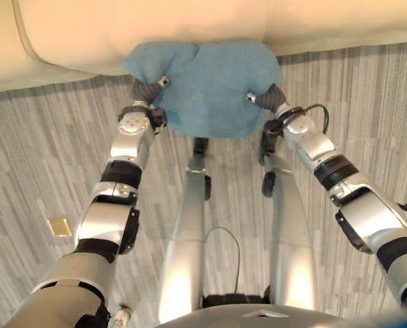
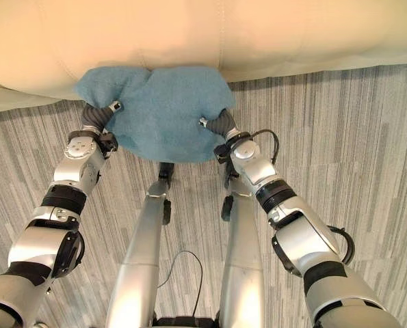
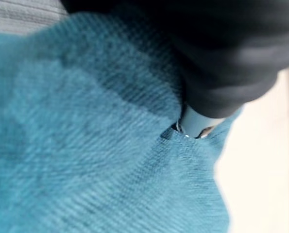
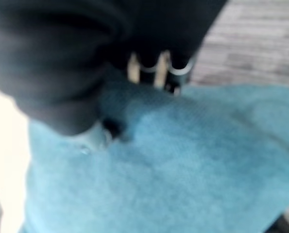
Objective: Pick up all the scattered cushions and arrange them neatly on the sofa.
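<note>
the left hand (image 1: 148, 90) and right hand (image 1: 268, 99) are pinching opposite sides of a soft teal fleece cushion (image 1: 210, 85), fingers dug into the fabric, keeping it level. it is hanging above the grey striped carpet floor (image 1: 46, 157), its far edge overlapping the cream leather sofa (image 1: 189, 20), probably for placing there.

This looks like a living room or lounge in a home. A cream sofa (image 1: 189, 27) with smooth, padded upholstery and stitched seams runs across the far side of the head views, its front edge bulging out over the floor. The floor (image 1: 39, 157) is laid in narrow grey striped planks, like laminate or vinyl. A soft teal cushion (image 1: 210, 85) is held up at the sofa's front edge, a household furnishing.
</note>
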